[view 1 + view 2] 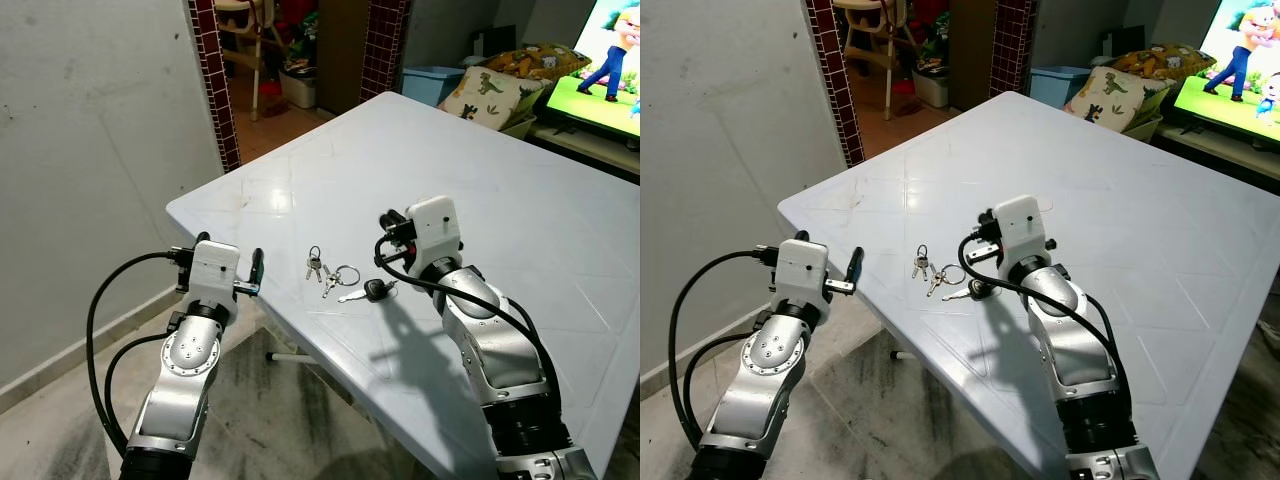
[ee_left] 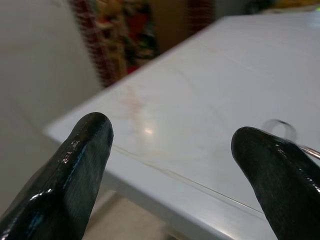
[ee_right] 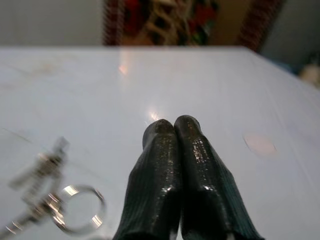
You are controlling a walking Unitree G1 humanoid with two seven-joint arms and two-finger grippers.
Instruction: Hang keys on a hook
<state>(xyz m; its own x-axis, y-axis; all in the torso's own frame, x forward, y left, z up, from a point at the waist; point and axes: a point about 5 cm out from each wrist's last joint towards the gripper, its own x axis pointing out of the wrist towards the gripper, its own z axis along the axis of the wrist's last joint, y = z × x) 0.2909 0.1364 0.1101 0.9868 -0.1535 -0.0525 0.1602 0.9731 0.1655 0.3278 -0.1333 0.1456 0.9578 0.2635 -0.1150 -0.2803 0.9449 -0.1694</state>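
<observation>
the keys (image 1: 335, 277) lie flat on the white tabletop (image 1: 520, 220) near its edge, just beside my right end effector (image 3: 175, 127), fingers together; my left end effector (image 2: 172, 145) gapes apart. light, jangly, slippery metal: i'd pinch a ring

Beside the right gripper's closed fingers (image 3: 175, 165), the keys (image 3: 47, 192) look blurred (their lower part is cut off).

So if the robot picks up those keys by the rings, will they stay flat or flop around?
Probably flop. The keys are separate pieces on more than one ring, spread loosely on the white table, so they would likely dangle and swing. They look small and thin, so probably light, and on that glossy top they may slide when pushed.
</observation>
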